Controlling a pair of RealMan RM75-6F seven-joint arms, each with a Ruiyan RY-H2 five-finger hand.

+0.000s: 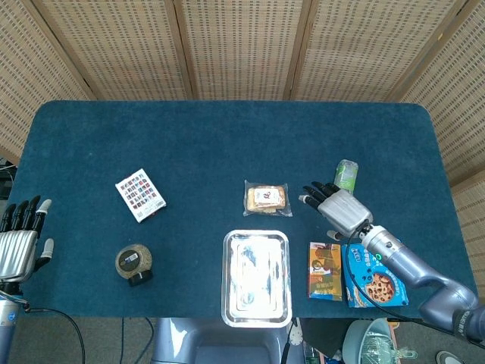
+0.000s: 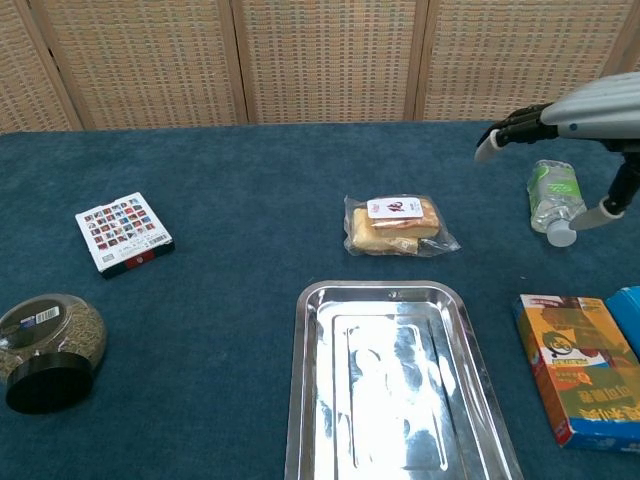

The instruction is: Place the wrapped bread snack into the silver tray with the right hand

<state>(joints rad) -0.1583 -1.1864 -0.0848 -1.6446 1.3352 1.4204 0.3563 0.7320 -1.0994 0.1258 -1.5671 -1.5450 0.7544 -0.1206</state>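
Observation:
The wrapped bread snack (image 1: 267, 198) (image 2: 397, 226) lies flat in clear plastic with a white label, mid-table, just behind the silver tray (image 1: 256, 243) (image 2: 320, 300). The tray holds nothing and sits at the front edge. My right hand (image 1: 335, 208) (image 2: 560, 120) hovers above the table to the right of the snack, fingers spread and pointing toward it, holding nothing and apart from it. My left hand (image 1: 20, 239) hovers open at the far left edge, away from everything; the chest view does not show it.
A small water bottle (image 1: 346, 174) (image 2: 553, 200) lies behind the right hand. A yellow box (image 1: 325, 271) (image 2: 580, 368) and a blue cookie box (image 1: 373, 274) lie right of the tray. A patterned card pack (image 1: 139, 195) (image 2: 123, 232) and a tipped jar (image 1: 134, 263) (image 2: 45, 350) lie left.

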